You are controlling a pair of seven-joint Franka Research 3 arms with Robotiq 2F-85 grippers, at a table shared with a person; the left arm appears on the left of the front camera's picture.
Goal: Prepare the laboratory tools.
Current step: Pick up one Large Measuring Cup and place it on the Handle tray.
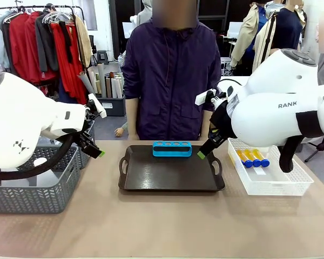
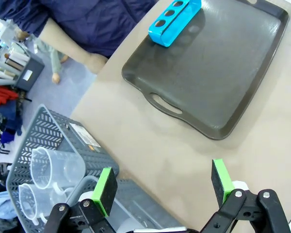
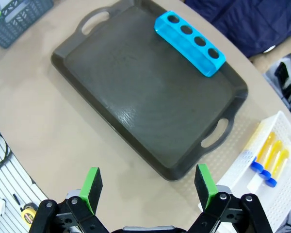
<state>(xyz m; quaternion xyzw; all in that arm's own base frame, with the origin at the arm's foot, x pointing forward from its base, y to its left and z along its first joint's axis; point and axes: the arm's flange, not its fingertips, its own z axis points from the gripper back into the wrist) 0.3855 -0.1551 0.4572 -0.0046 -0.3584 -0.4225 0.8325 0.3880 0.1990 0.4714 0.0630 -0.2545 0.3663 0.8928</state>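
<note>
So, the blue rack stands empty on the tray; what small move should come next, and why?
Probably the right claw should swing over the white mesh basket toward one amber tube: its jaws are open and empty, and the blue rack has four free holes.

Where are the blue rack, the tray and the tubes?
blue rack (image 1: pixel 172 151), front view, its front wall.
tray (image 1: pixel 170 174), front view, bare floor.
tubes (image 1: pixel 250 155), front view, middle tube's body.
</note>
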